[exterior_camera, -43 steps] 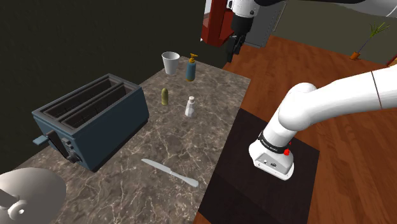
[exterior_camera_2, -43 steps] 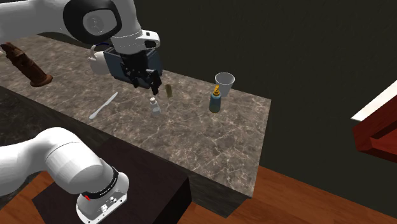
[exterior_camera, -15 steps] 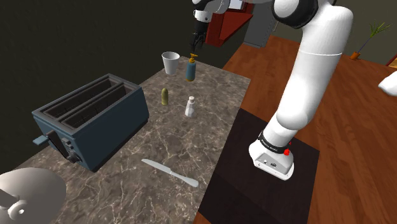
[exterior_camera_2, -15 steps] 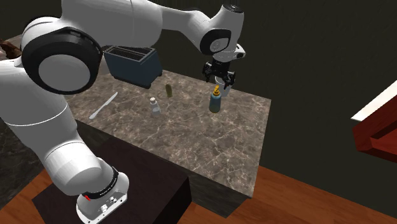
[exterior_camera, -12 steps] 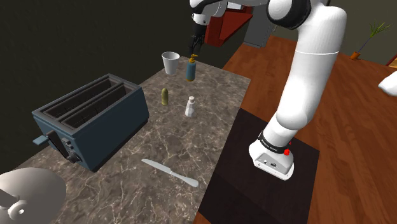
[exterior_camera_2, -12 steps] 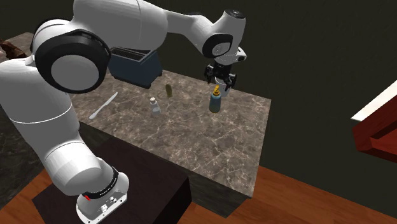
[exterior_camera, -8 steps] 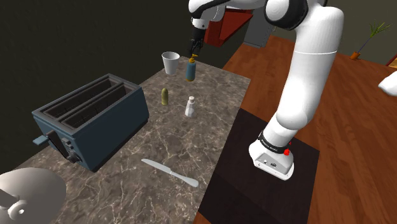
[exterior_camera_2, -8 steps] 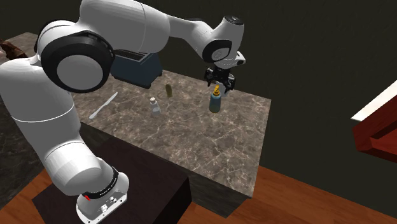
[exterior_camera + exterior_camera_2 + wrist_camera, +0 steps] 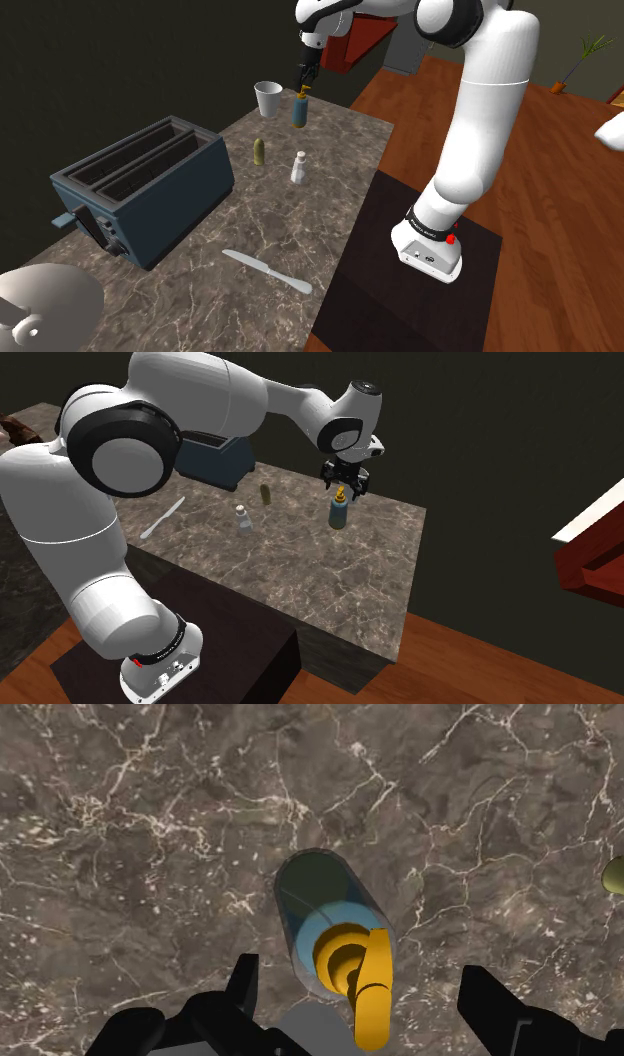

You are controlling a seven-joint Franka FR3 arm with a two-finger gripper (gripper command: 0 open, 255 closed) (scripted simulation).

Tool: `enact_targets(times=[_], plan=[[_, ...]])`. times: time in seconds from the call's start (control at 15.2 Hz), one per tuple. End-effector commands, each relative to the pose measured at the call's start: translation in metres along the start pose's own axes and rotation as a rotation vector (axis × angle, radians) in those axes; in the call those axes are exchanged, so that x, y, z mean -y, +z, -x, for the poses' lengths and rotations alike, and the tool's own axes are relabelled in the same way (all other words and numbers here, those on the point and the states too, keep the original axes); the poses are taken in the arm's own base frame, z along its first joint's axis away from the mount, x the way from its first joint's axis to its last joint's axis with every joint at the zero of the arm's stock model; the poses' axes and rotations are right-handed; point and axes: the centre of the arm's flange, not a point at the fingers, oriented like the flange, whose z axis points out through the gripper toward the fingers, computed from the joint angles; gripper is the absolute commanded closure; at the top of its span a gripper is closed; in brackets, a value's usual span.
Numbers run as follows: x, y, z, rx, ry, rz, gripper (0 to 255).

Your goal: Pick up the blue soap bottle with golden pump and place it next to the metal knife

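Two fingers (image 9: 244,982) spread, my hand (image 9: 362,986) hovers over the bottle (image 9: 312,899); descending off-centre, I'd clip the pump (image 9: 352,959) and topple it.

The arm (image 9: 495,90) is glossy white, built of thick rounded links with a big round black cap (image 9: 118,450) at a joint. A dark band (image 9: 427,224) and a small red dot (image 9: 451,239) mark its foot, lower right in the shoulder view; the gripper (image 9: 344,484) is all black.
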Motion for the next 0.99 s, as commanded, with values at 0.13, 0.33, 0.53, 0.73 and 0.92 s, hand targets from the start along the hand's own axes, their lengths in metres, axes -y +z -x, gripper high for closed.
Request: enact_targets(times=[0.13, 0.33, 0.53, 0.73, 0.92], plan=[[0.0, 0.0, 0.0, 0.0, 0.0, 0.0, 255], [0.0, 0.0, 0.0, 0.0, 0.0, 0.0, 255], [0.0, 0.0, 0.0, 0.0, 0.0, 0.0, 255], [0.001, -0.01, -0.001, 0.0, 0.0, 0.0, 255], [0.003, -0.026, -0.002, 0.0, 0.0, 0.0, 255]])
